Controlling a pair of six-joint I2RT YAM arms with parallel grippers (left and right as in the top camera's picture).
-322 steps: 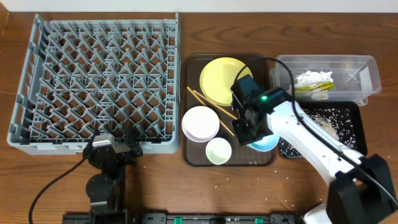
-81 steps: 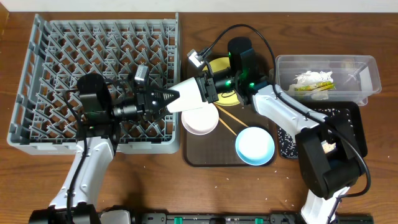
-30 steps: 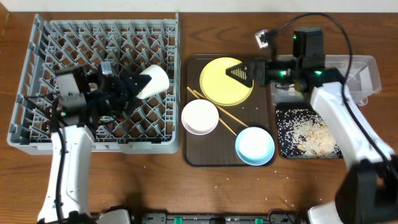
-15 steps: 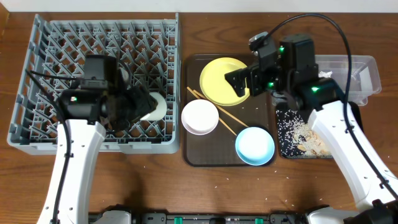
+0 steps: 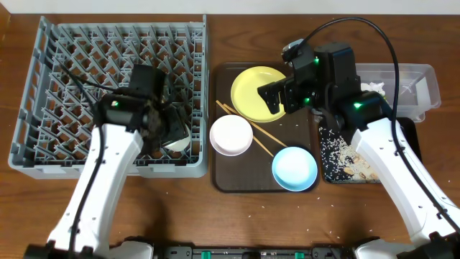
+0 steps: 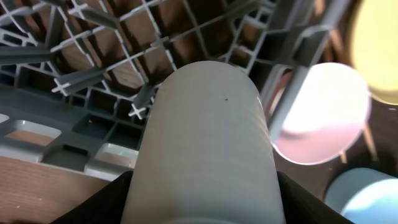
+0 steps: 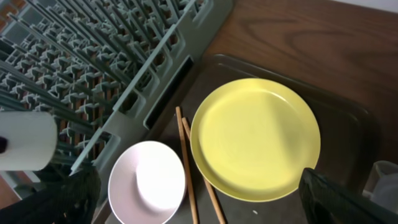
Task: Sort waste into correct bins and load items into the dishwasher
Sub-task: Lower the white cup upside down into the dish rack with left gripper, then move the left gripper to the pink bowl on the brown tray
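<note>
The left gripper (image 5: 167,129) is held partly open around the small white cup (image 6: 208,137), with a finger pressed to each side of its wall. The cup is held low over the front right cells of the large grey plastic dish rack (image 5: 108,170), just inside its right wall. Whether it already rests on the pegs cannot be told.

A second ago the cup was carried higher and nearer the rack's middle, and shortly before that it was being passed across from the other arm. It has since been brought down and towards the corner, so the loading of this first item is judged nearly done, with only the release left.

The right gripper (image 5: 277,97) has been swung back from the handover. It now hangs empty, its jaws spread wide, above the round yellow plate (image 5: 250,101), which is probably next.

Beside the plate on the brown serving tray (image 5: 237,183) lie the thin wooden chopsticks (image 5: 264,131), the white bowl (image 5: 231,135) and the light blue bowl (image 5: 294,167), none yet loaded. Rice and scraps are seen in the black shallow tray (image 5: 329,173), and paper waste in the clear plastic tub (image 5: 424,90).

Everything stands on a brown wooden table (image 5: 201,216), with a few stray grains near its front edge. Nothing of the room beyond is shown.
</note>
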